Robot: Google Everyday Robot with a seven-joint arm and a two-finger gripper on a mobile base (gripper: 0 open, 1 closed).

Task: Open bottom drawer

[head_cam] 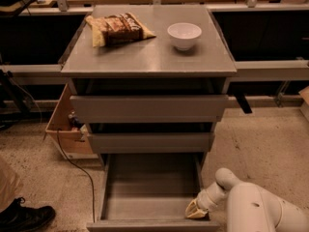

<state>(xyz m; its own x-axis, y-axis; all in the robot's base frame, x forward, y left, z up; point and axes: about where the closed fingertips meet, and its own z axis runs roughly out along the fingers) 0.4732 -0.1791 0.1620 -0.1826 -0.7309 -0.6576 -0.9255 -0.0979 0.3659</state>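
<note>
The claw [197, 210] sits at the front right corner of the bottom drawer [149, 197], which stands pulled out (clenched or released, I cannot tell); farther back, a bowl [184, 35] and a snack bag [118, 28] rest on the table [145, 57]

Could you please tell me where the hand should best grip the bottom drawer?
Probably the front panel's top edge, from above: the bottom drawer is handleless, flat-fronted and pulled open, exposing that lip. The hand sits at its right front corner.
</note>
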